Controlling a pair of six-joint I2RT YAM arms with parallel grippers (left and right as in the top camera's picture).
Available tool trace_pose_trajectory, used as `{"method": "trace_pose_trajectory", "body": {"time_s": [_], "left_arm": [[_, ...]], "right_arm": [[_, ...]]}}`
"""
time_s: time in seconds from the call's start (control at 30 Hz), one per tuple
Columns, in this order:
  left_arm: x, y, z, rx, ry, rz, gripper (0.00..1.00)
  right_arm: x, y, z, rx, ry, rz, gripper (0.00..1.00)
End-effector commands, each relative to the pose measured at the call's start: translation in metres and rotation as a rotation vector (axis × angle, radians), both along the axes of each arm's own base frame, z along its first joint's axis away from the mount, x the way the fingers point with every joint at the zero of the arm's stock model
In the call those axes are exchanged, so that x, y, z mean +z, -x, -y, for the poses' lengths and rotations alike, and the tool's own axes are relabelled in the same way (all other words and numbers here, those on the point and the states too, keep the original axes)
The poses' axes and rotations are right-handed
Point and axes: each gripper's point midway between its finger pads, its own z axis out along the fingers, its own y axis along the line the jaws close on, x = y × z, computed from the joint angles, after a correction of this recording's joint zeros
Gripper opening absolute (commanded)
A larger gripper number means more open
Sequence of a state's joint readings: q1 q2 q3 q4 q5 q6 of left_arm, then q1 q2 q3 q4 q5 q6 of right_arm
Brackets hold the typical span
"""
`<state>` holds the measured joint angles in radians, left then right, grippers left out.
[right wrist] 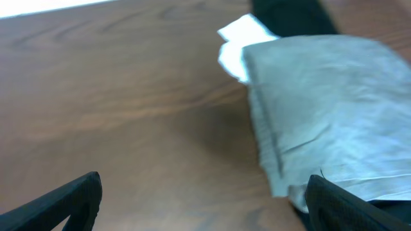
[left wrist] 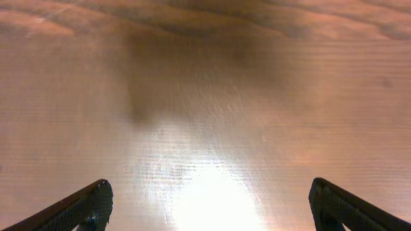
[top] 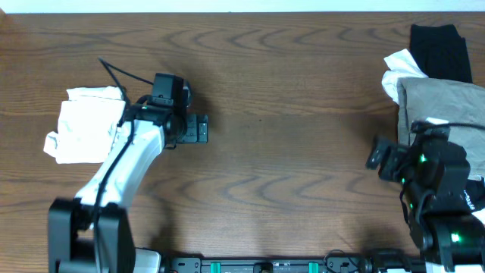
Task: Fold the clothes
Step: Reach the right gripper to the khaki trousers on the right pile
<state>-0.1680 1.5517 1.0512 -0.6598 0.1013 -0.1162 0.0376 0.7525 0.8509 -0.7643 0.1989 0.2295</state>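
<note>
Overhead, a white garment [top: 83, 125] lies on the tabletop [top: 288, 114] by the left arm [top: 129, 163]. Grey shorts [top: 443, 98], overlapping a white cloth [top: 394, 70] and a black garment [top: 438, 45], lie far right. Both arms' jaws gape open, empty

The overhead camera looks straight down on the table [top: 288, 152], my arms [top: 121, 167] entering at its lower edge. My left wrist camera sits close over bare wood, facing steeply down between my left fingers [left wrist: 90, 202] in its lower corners. My right wrist camera looks at a low slant toward the grey shorts [right wrist: 327, 109] at its upper right; overhead shows them at its right edge.
</note>
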Motion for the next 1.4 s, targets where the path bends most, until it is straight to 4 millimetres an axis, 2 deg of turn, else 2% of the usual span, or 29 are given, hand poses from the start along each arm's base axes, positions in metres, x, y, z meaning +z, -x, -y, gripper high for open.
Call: {"method": "trace_pose_trajectory", "body": {"time_s": [0.0,0.13,0.27,0.33,0.43,0.6,0.77,1.03,1.2,1.37], "left_arm": [[0.038,0.010,0.007,-0.004,0.042,0.074,0.98],[0.085,0.031,0.015,-0.044,0.067,0.194,0.98],[0.130,0.042,0.016,-0.056,0.100,0.348,0.98],[0.144,0.048,0.014,-0.056,0.110,0.395,0.98],[0.154,0.053,0.013,-0.056,0.117,0.430,0.98],[0.146,0.056,0.012,-0.056,0.110,0.397,0.98],[0.130,0.052,0.013,-0.056,0.098,0.338,0.98],[0.113,0.046,0.015,-0.055,0.085,0.277,0.98],[0.110,0.045,0.015,-0.055,0.082,0.264,0.98],[0.109,0.045,0.015,-0.055,0.082,0.262,0.98]], "right_arm": [[0.004,-0.010,0.028,-0.156,0.032,0.013,0.99],[-0.011,-0.034,0.045,-0.201,0.051,-0.026,0.99],[-0.042,-0.058,0.068,-0.219,0.107,-0.118,0.98],[-0.061,-0.066,0.084,-0.246,0.130,-0.174,0.97],[-0.090,-0.073,0.101,-0.286,0.125,-0.242,0.97],[-0.122,-0.077,0.112,-0.296,0.135,-0.327,0.96],[-0.137,-0.077,0.133,-0.365,0.210,-0.372,0.95],[-0.171,-0.077,0.136,-0.357,0.216,-0.456,0.92],[-0.183,-0.071,0.144,-0.386,0.203,-0.489,0.80],[-0.179,-0.063,0.158,-0.461,0.217,-0.485,0.56]]}}
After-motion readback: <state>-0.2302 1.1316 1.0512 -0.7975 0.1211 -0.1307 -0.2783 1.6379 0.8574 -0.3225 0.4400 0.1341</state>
